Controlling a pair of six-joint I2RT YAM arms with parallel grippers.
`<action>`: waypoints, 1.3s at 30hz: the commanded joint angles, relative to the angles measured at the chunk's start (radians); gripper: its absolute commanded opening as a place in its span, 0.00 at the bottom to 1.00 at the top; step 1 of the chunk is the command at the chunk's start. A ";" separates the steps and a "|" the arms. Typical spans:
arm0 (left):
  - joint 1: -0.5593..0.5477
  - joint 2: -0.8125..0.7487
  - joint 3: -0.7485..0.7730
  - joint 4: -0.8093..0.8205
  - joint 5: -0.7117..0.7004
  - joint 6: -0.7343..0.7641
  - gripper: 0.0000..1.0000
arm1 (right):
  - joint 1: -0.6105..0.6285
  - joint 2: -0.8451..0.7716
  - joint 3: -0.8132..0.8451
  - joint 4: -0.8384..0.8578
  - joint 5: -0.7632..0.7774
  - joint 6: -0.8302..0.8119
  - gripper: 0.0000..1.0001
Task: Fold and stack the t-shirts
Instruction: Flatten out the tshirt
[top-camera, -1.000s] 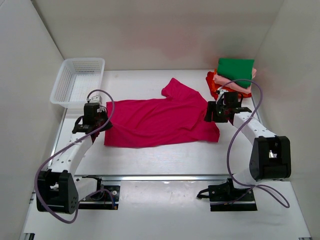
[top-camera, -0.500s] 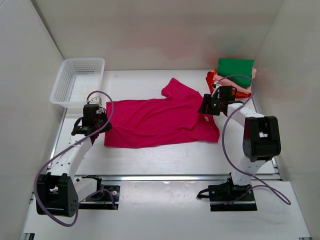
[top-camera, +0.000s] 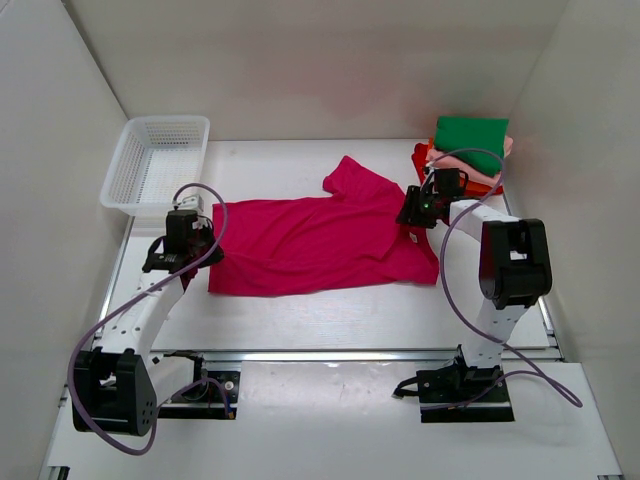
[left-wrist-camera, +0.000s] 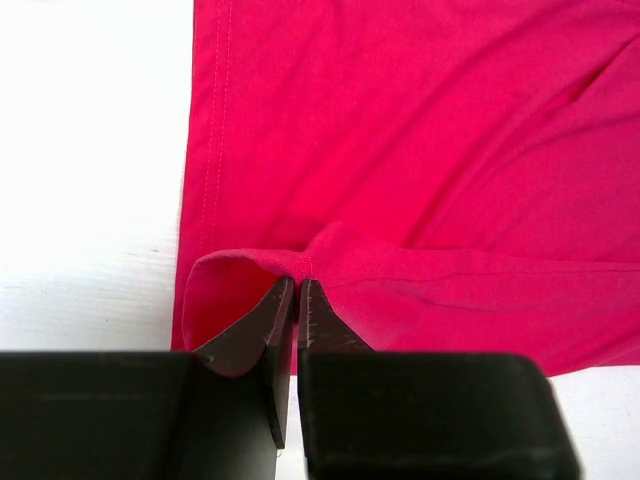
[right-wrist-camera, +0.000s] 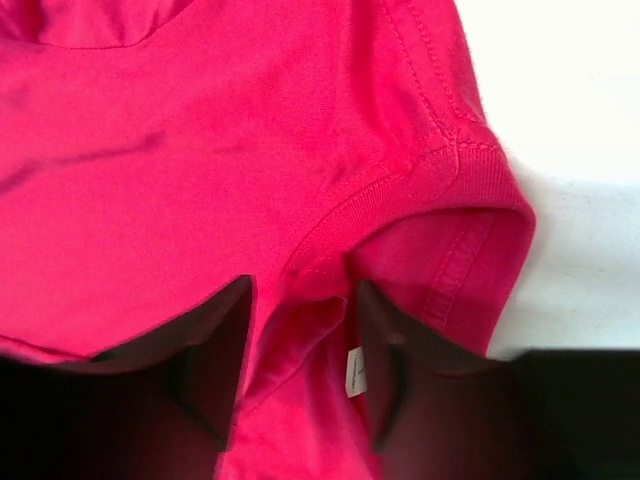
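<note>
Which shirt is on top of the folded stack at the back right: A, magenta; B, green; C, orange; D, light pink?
B: the green shirt lies uppermost in the top view, with nothing covering it.

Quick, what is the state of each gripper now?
Left gripper: closed on the shirt.
Right gripper: open, jaws either side of the collar.

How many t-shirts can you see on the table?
5: magenta shirt spread mid-table; stacked back right, green shirt, light pink shirt, orange shirt and red shirt. More may be hidden inside.
</note>
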 joint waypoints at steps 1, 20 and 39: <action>-0.001 -0.034 -0.006 0.014 0.011 -0.001 0.00 | -0.004 0.017 0.024 0.036 -0.008 0.018 0.39; 0.078 -0.216 0.225 0.086 -0.007 -0.097 0.00 | -0.135 -0.638 0.110 -0.120 -0.135 -0.035 0.00; -0.019 -0.258 0.771 0.088 -0.047 -0.108 0.00 | -0.074 -0.818 0.721 -0.297 -0.218 -0.178 0.00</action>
